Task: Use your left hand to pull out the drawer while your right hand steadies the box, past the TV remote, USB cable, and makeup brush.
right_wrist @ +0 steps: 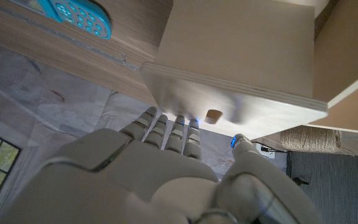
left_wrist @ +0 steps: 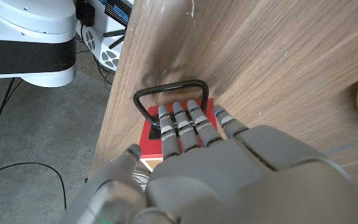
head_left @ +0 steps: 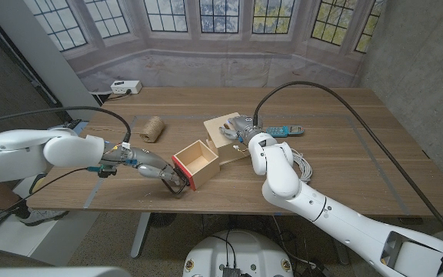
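A light plywood box (head_left: 220, 125) sits mid-table, and its red-fronted drawer (head_left: 196, 162) stands pulled out toward the front edge. My left hand (head_left: 154, 168) has its fingers hooked through the drawer's black wire handle (left_wrist: 169, 91) on the red front (left_wrist: 149, 133). My right hand (head_left: 241, 131) is over the top of the box, fingertips at its top panel and thumb beside them. A teal-and-grey TV remote (head_left: 284, 131) lies just right of the box, and its keypad end (right_wrist: 78, 12) is also visible. A white USB cable (head_left: 303, 163) is coiled by my right forearm.
A spool of twine (head_left: 153, 128) stands left of the box. A white power strip (head_left: 125, 87) lies at the table's far left edge. The drawer front is close to the table's front edge (left_wrist: 120, 81), with floor below.
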Controlling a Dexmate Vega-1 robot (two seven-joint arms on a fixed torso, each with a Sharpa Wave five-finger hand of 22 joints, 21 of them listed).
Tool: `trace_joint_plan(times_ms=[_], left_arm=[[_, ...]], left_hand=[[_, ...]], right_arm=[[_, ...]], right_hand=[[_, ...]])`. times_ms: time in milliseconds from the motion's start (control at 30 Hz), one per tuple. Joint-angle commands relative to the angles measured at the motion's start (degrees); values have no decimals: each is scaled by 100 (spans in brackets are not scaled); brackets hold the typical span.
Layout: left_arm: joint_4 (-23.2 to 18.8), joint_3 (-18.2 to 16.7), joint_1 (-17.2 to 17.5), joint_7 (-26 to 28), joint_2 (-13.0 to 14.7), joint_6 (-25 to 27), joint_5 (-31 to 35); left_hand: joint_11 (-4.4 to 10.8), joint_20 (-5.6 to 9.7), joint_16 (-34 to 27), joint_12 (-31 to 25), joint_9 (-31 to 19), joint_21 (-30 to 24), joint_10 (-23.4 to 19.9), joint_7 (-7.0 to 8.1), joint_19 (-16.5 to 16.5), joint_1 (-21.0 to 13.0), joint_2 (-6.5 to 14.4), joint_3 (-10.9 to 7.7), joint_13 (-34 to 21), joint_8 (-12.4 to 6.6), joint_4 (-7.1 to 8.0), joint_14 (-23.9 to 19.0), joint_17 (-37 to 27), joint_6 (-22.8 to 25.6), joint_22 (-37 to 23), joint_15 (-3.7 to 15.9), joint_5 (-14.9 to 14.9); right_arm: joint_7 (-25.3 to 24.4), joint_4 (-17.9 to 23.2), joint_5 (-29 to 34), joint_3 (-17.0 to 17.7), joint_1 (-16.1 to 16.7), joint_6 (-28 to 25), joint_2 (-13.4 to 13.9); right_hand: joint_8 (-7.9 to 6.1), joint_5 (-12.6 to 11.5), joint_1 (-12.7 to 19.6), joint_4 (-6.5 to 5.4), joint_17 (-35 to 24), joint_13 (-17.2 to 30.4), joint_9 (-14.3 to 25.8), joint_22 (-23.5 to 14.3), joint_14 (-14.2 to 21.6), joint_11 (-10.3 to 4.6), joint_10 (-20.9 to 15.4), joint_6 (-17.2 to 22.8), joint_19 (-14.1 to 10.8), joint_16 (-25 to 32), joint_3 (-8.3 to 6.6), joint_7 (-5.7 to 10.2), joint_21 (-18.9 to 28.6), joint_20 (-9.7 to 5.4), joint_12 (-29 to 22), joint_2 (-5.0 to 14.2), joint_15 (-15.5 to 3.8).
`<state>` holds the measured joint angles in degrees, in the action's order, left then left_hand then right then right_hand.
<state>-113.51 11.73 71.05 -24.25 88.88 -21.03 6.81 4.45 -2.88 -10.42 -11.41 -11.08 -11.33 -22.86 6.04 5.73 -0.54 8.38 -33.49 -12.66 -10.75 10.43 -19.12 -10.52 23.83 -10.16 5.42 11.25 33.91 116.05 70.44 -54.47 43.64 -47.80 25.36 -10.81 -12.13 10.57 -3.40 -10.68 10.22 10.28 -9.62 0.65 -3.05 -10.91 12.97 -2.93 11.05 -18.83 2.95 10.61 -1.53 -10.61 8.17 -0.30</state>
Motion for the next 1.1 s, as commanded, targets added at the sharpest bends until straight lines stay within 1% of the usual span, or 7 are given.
trace_joint_plan(times_ms=[33,233,400,533,733,900,1100], left_arm=[[-100,-509,404,-95,10,112,-161],[-151,-848,707,-119,10,160,-227],[-193,-1273,1087,-183,-55,209,-301],[-236,-1695,1370,-507,-380,223,-234],[-353,-2112,1538,-924,-956,223,29],[-397,-2238,1524,-1178,-1290,214,146],[-366,-2265,1430,-1359,-1524,122,223]], left_hand=[[27,-33,-33,-18,-5,-18,-35,-29,44,-20,28,-16,-8,0,-27,-60,-28,-3,-10,-4,17],[38,-47,-52,-44,-5,-36,-73,-43,94,-21,26,-18,-9,-17,-28,-93,-28,16,-9,-1,17],[57,-50,-63,-64,-5,-40,-104,-39,110,-21,24,-20,-12,-28,-29,-117,-28,31,-9,7,17],[49,-57,-74,-73,-5,-52,-112,-50,145,-21,24,-21,-15,-35,-29,-142,-28,41,-9,-3,17],[44,-75,-92,-107,-5,-59,-172,-60,173,-20,26,-23,-24,-47,-27,-185,-32,62,-9,-2,17],[41,-79,-101,-115,-5,-66,-180,-61,198,-20,27,-25,-29,-56,-27,-207,-33,80,-9,5,17],[37,-82,-100,-122,-5,-65,-182,-63,206,-20,28,-27,-35,-65,-27,-209,-35,100,-9,12,18]], right_arm=[[82,76,-41,8,-57,41,-9],[32,57,-233,61,-101,127,-15],[-59,59,-359,80,-135,138,-1],[-84,95,-429,92,-156,95,8],[-144,168,-488,67,-187,61,38],[-140,266,-488,33,-208,25,59],[-79,362,-400,-17,-231,-56,47]], right_hand=[[-24,-15,-20,-3,0,23,17,3,30,6,-18,54,-45,31,-35,7,30,-31,-17,-16,6],[-20,-13,-19,1,1,23,17,3,31,15,-4,47,-48,28,-43,8,30,-31,-11,-20,13],[-17,-11,-19,4,0,23,18,3,34,38,-4,41,-69,28,-51,1,36,-28,-11,-21,18],[-15,-10,-18,7,1,23,18,3,47,37,1,38,-83,31,-57,-1,40,-14,-9,-23,25],[-13,-9,-15,12,2,24,18,3,62,51,1,34,-130,34,-66,-5,55,0,-9,-25,29],[-12,-8,-13,17,2,24,18,3,77,59,1,32,-144,37,-74,-9,57,1,-10,-27,33],[-12,-7,-6,26,4,24,19,3,85,80,-2,32,-149,36,-83,-17,55,-1,-11,-30,29]])
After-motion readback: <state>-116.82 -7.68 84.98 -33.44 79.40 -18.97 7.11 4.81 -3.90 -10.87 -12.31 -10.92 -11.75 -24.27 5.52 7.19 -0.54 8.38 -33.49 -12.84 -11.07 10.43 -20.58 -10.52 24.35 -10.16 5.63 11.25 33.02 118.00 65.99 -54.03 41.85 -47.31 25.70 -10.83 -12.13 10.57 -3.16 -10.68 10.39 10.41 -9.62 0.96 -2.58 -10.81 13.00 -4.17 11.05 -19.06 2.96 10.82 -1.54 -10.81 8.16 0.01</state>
